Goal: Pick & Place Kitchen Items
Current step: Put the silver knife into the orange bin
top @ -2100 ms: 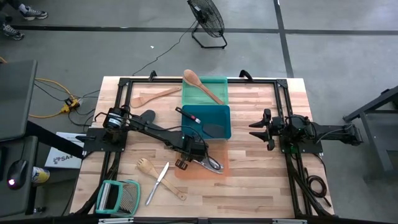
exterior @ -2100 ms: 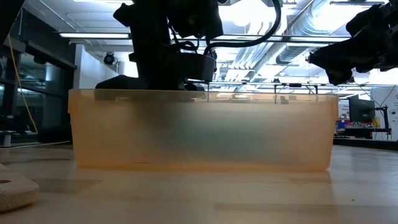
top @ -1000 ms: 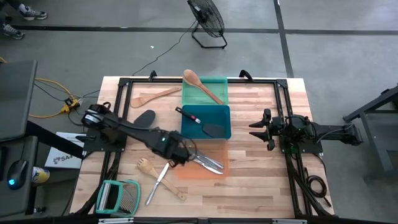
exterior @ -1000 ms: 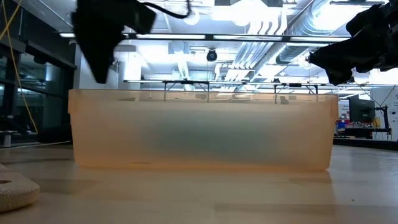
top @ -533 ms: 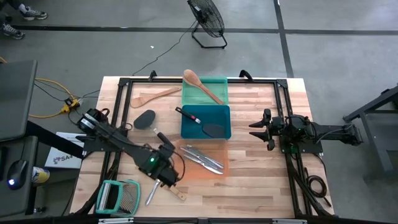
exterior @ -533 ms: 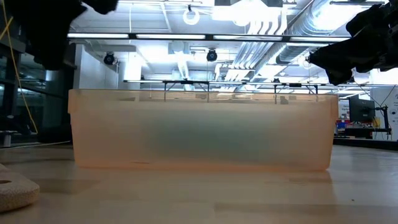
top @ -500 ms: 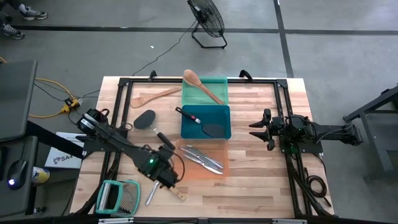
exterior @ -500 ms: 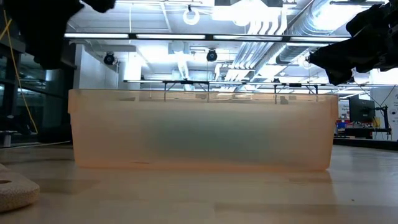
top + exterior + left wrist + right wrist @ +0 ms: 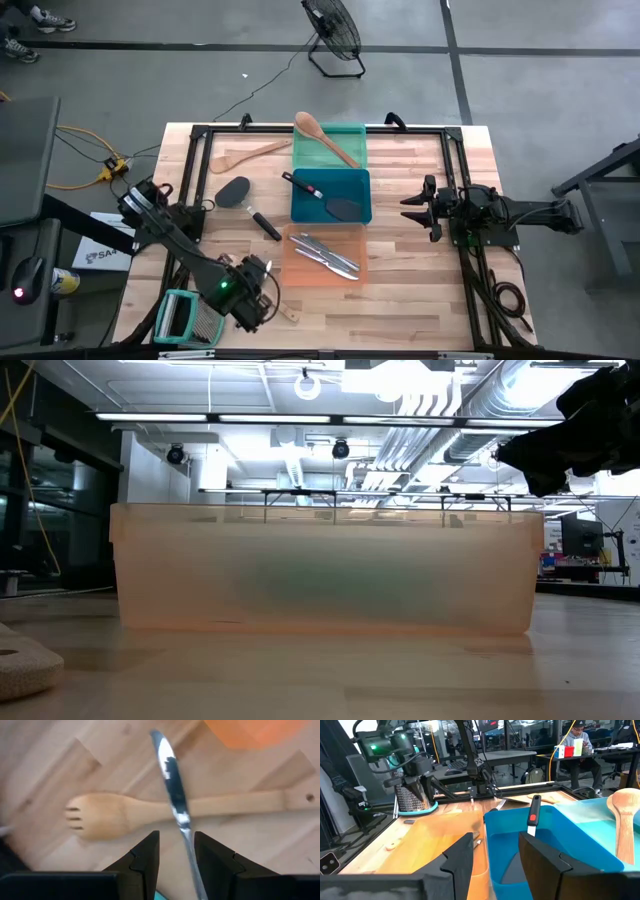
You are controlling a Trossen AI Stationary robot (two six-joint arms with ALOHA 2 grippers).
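- The left gripper (image 9: 252,305) hangs over the bench's (image 9: 410,270) 7 o'clock corner, directly above the metal knife (image 9: 175,805), presumably lined up to pick it next; its jaws stand part-spread with nothing between them, the blade running up through the gap below.
- The knife is slim, silver and glossy, and lies crossed over the pale wooden fork (image 9: 150,812) (its handle runs off towards the orange tray (image 9: 325,254)).
- The orange tray at bench centre already holds silver metal pieces, apparently tongs (image 9: 325,253) and cutlery, which suggests metal goes there.
- At 12 o'clock the green tray (image 9: 328,147) carries a wooden spoon (image 9: 322,136) propped across its rim, and the blue tray (image 9: 331,195) holds a black spatula (image 9: 340,207).
- A second black spatula (image 9: 240,196) and a wooden spatula (image 9: 238,156) wait loose towards 10 o'clock.
- The right gripper (image 9: 413,207) is parked at 3 o'clock, jaws part-spread and empty.
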